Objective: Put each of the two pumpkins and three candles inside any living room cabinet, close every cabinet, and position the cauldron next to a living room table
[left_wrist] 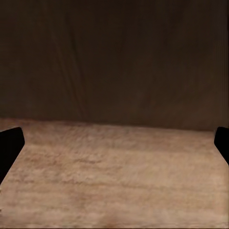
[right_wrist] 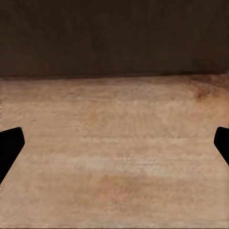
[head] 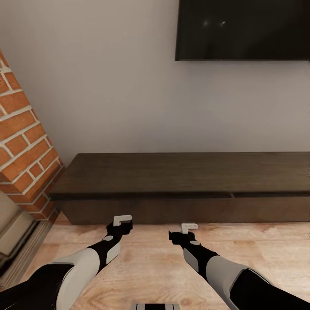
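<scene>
The long, low dark-brown cabinet (head: 181, 181) stands against the white wall straight ahead, its flat front panels shut and its top bare. My left gripper (head: 122, 224) hovers just in front of the cabinet's lower front, and my right gripper (head: 183, 232) hangs a little further back over the wooden floor. Both wrist views look at the cabinet front (left_wrist: 114, 57) (right_wrist: 114, 33) above floorboards, with black fingertips (left_wrist: 9, 145) (right_wrist: 9, 148) wide apart at the edges and nothing between them. Pumpkins, candles, cauldron and table are out of view.
A brick column (head: 23, 142) rises at the left, beside the cabinet's end. A dark television (head: 243, 28) hangs on the wall above the cabinet. Light wooden floor (head: 150, 267) lies between me and the cabinet.
</scene>
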Controlling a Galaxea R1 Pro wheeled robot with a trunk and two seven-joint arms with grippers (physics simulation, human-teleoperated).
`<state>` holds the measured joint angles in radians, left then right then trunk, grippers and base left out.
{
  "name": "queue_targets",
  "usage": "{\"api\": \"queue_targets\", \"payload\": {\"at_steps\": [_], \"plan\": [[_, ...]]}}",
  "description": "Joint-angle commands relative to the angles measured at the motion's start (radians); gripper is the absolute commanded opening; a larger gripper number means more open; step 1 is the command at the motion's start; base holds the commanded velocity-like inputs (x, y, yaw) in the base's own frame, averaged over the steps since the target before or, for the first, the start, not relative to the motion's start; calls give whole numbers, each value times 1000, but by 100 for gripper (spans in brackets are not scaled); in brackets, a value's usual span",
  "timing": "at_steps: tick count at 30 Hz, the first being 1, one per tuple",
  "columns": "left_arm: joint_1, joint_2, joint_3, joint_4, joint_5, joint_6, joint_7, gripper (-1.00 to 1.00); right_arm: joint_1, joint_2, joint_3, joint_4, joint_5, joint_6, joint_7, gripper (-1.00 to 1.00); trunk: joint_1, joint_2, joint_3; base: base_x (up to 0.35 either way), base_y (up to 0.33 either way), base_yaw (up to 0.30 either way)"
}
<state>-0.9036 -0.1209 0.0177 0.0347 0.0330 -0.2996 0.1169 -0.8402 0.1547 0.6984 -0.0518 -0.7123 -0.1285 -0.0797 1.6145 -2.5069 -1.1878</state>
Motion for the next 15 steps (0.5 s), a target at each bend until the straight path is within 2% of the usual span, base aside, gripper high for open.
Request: {"api": "queue_targets", "payload": {"at_steps": [1,12,15], "plan": [[-1,0,1,4,3,-6,1,100,0,0,9,0,-8,-2,-4,100,-1,0,-1,-219,0,0],[-1,0,2,4,4,-6,1,100,0,0,9,1,-8,-3,-2,100,-1,0,11,-292,0,0],[-1,0,2,4,4,-6,1,100,0,0,9,1,-7,-3,-2,100,-1,0,15,-170,0,0]]}}
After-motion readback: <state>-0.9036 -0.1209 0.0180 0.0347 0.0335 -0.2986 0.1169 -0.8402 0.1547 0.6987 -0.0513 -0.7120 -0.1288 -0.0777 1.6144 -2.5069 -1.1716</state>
